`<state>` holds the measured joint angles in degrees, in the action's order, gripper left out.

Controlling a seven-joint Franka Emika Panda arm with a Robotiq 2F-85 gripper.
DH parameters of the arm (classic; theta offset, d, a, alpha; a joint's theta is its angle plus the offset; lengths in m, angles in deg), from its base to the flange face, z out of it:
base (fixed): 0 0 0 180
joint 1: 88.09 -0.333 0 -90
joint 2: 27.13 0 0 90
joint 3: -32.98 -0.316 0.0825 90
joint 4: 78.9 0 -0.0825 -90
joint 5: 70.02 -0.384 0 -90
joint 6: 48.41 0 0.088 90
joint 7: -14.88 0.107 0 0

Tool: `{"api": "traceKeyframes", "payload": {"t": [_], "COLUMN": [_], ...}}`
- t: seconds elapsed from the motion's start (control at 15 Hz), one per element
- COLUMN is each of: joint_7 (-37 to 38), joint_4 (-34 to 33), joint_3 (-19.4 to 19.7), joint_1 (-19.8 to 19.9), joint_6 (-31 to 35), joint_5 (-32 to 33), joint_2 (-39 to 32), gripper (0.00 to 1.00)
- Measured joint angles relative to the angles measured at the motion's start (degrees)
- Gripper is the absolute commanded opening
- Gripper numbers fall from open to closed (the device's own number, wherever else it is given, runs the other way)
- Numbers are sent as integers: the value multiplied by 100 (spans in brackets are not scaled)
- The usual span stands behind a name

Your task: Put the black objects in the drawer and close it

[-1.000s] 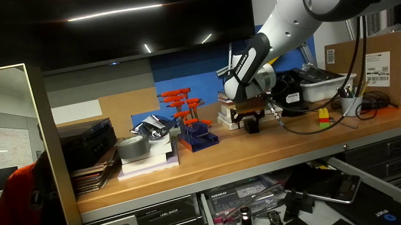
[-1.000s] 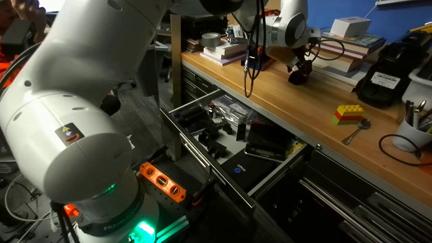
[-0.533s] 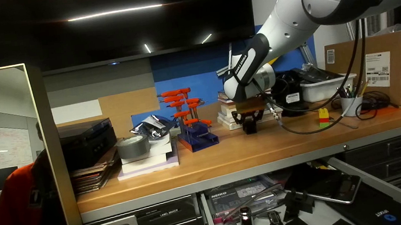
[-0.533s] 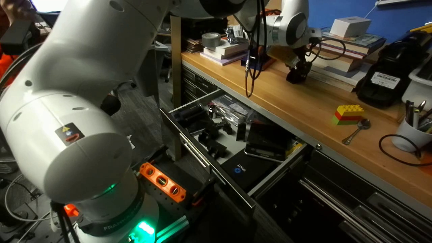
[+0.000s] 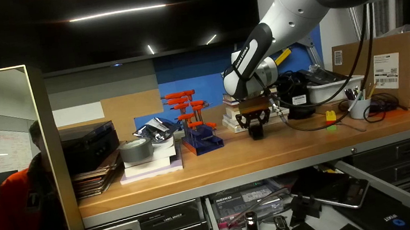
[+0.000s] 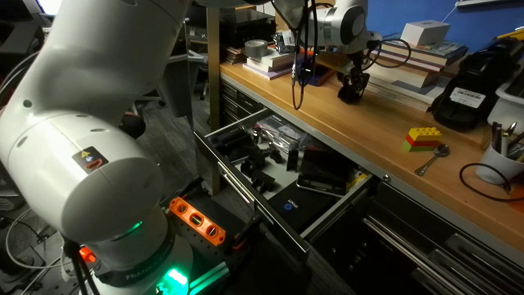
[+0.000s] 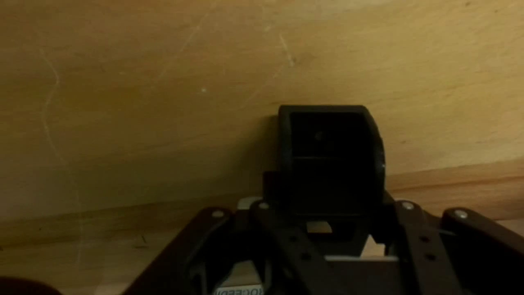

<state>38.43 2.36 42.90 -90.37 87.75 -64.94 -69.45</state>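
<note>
A black blocky object [image 7: 329,135] with a hollow, open face sits between the fingers of my gripper [image 7: 329,192], which is shut on it from both sides. In both exterior views the gripper [image 5: 255,125] points down over the bench with the black object [image 5: 256,133] beneath it. Whether the object touches the wood, I cannot tell. The drawer [image 6: 342,207] stands pulled out below the bench front, to the near side of the gripper [image 6: 354,84]. Inside it lie several dark items, among them a black angular piece [image 5: 305,207]; whether that is another of the black objects is unclear.
Behind the gripper rise stacked books [image 6: 421,78]. A blue rack of red-handled tools [image 5: 202,140] stands beside it. Further along the bench are a toy brick block [image 6: 421,139], a spoon [image 6: 441,151], a black case [image 6: 470,92] and a pen cup [image 5: 359,108].
The jaws have closed on the black object. Gripper and object have since shifted together a little toward the bench's front edge. The drawer stays as it was.
</note>
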Motion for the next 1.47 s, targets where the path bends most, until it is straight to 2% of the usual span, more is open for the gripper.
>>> {"api": "traceKeyframes", "payload": {"t": [0.4,0.73,1.13,1.47], "joint_7": [212,596,1374,1841], "joint_4": [1605,3046,4615,5434], "joint_3": [1,0,-24,-164], "joint_1": [-369,-527,-519,-334], "joint_6": [-6,-5,2,35], "joint_5": [64,299,679,738], "joint_2": [1197,2295,3395,3823], "gripper": [25,25,25,25]}}
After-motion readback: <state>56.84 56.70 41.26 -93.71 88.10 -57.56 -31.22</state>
